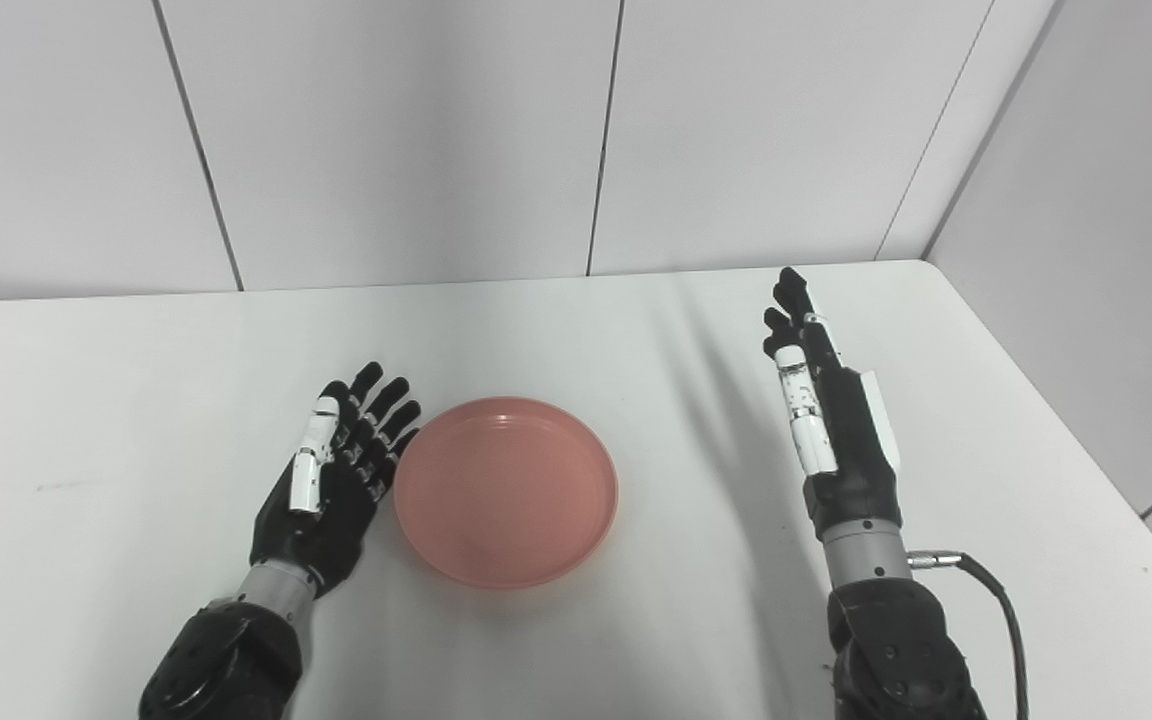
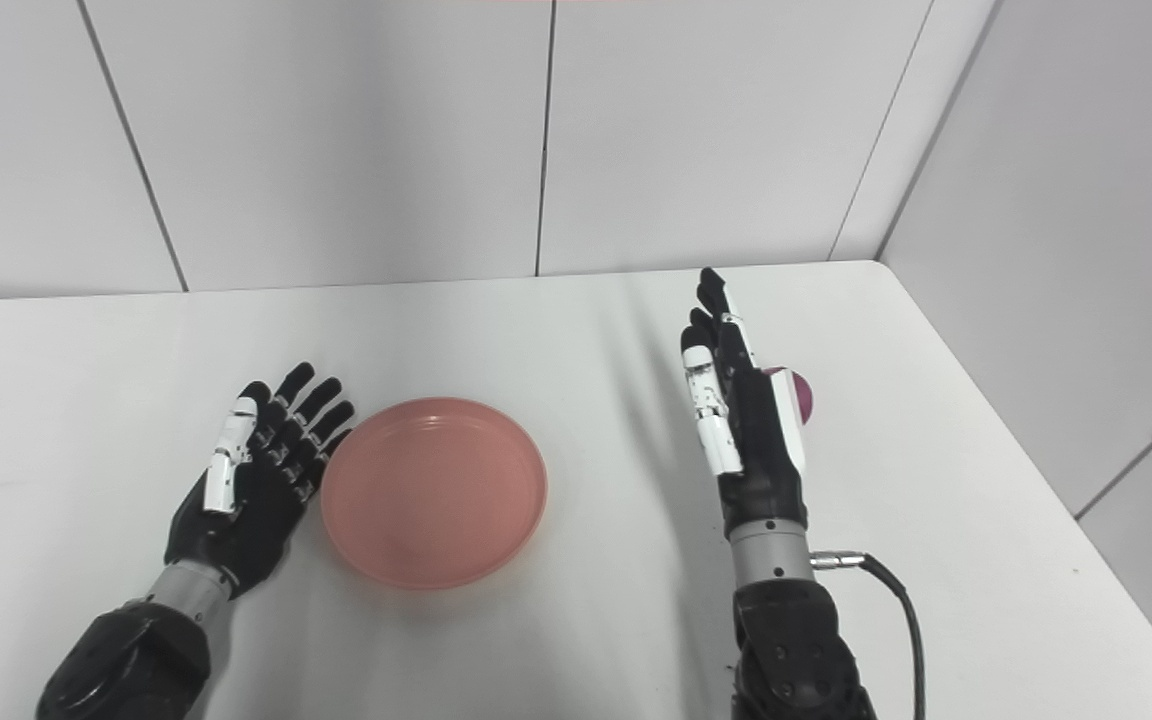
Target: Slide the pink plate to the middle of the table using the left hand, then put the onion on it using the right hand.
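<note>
A round pink plate [image 1: 506, 490] lies empty on the white table near its middle. My left hand [image 1: 336, 470] is open, palm up, with its fingers against the plate's left rim. My right hand [image 1: 821, 410] is open and raised edge-on to the right of the plate, holding nothing. A purple-red onion [image 2: 802, 393] shows only as a small sliver behind the right hand in the right eye view; in the left eye view the hand hides it.
The white table [image 1: 136, 380] meets a grey panelled wall at the back and has a rounded far right corner [image 1: 926, 265]. A black cable [image 1: 996, 600] runs from my right wrist.
</note>
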Controlling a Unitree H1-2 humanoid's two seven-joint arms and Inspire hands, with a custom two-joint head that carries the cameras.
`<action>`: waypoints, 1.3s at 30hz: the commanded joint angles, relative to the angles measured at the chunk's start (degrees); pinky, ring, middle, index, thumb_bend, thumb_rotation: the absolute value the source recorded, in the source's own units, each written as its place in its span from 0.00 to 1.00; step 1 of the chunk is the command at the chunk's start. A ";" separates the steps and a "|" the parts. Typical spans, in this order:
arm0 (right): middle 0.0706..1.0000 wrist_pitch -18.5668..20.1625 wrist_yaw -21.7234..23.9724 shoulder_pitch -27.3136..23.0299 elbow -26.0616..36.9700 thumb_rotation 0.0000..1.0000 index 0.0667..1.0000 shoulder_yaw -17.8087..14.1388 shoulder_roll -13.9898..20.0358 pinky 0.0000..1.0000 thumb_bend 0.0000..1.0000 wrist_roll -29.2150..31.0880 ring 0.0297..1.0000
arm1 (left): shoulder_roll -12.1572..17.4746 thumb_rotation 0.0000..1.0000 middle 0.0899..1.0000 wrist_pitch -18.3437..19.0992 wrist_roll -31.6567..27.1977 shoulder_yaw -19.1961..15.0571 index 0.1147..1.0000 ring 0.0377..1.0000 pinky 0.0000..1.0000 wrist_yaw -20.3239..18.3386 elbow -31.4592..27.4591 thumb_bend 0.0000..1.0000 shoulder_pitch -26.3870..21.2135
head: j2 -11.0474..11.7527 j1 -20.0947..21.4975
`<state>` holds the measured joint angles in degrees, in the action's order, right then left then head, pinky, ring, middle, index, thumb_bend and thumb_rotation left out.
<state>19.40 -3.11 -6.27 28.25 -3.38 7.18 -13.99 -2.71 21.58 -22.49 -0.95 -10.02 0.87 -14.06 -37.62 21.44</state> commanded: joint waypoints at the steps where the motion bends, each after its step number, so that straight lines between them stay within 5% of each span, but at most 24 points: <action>1: 0.95 1.72 -0.09 -2.29 2.47 0.87 0.96 0.22 2.34 0.88 0.51 -5.73 0.92 | 0.18 1.00 0.96 2.11 -0.20 0.02 0.96 0.96 0.96 0.18 -0.30 0.41 0.84 | 0.07 0.49; 5: 0.91 3.32 -0.16 -3.31 1.56 0.80 0.92 0.07 6.00 0.83 0.58 -13.90 0.90 | 0.21 1.00 0.95 2.45 0.11 0.35 0.96 0.95 0.95 0.24 -0.39 0.41 0.92 | 0.17 1.04; 12: 0.92 6.43 0.97 -4.80 0.46 0.52 0.95 -1.45 9.01 0.81 0.75 -19.60 0.89 | 0.40 1.00 0.95 1.46 -0.17 0.22 0.96 0.95 0.95 -0.58 0.61 0.41 0.88 | 0.60 2.37; 18: 0.93 7.34 2.39 -6.14 -2.08 0.48 0.95 -2.02 12.22 0.78 0.87 -27.85 0.89 | 0.71 1.00 0.95 0.96 -0.25 -0.36 0.96 0.95 0.95 -1.47 1.70 0.41 0.69 | 1.21 4.08; 26: 0.94 6.10 2.46 -6.47 -5.21 0.37 0.96 -3.42 14.99 0.77 0.95 -27.64 0.89 | 1.13 1.00 0.97 0.73 -0.98 -0.84 0.98 0.96 0.97 -2.33 3.01 0.41 0.39 | 2.10 4.97; 39: 0.96 7.18 5.13 -6.76 -12.08 0.48 0.99 -2.77 18.11 0.73 1.00 -28.69 0.90 | 1.63 1.00 0.99 -0.94 -1.95 -1.96 1.00 0.98 0.99 -4.85 5.77 0.41 0.08 | 3.64 7.16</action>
<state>26.68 1.59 -11.12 15.72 -5.92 23.14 -41.64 -1.77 20.13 -24.85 -2.66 -15.03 4.43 -14.97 -34.01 28.65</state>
